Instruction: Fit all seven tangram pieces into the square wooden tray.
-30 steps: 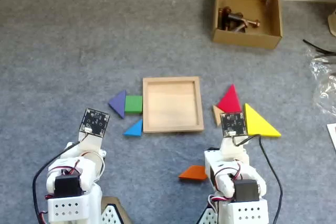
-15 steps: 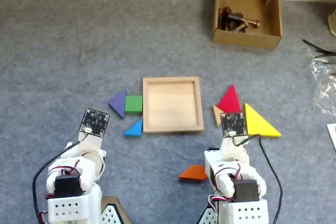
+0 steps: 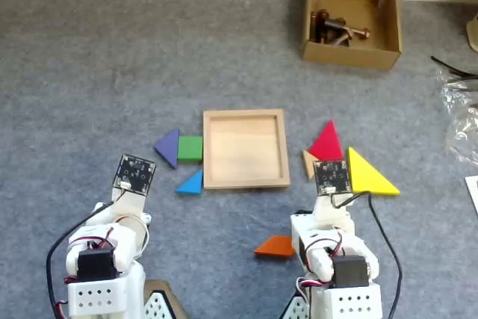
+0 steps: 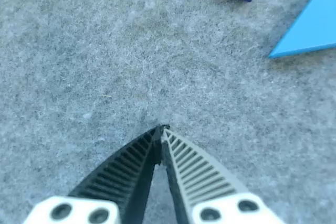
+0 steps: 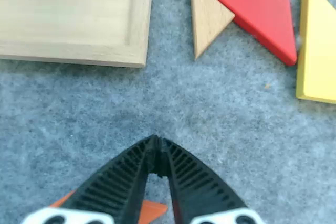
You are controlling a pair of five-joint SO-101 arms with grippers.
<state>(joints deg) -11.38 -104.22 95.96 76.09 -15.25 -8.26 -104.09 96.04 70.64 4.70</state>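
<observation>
Tray (image 3: 246, 113): on grey mat (image 3: 104, 72), btw. two groups of pcs.
Left of tray: purple triangle (image 3: 169, 146), green square (image 3: 190, 148), blue triangle (image 3: 192, 182).
Right of tray: wood triangle (image 3: 308, 162), red triangle (image 3: 326, 142), yellow triangle (image 3: 367, 173).
Orange piece (image 3: 275, 246): near right arm base.
Left gripper (image 4: 160, 129): fingers closed together, nothing held.
Right gripper (image 5: 156, 141): fingers closed together, nothing held.

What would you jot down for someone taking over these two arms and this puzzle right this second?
Left gripper: shut, holding nothing, near the blue triangle.
Right gripper: shut, holding nothing, near a corner of the tray.
Tray: empty, on the grey mat between the two arms' sides.
Left arm's side of the tray: purple triangle, green square and the blue triangle.
Right arm's side: red triangle, wooden triangle, yellow triangle.
Orange piece: beside the right arm's base.
Done: nothing placed.
Left: all seven pieces.
</observation>
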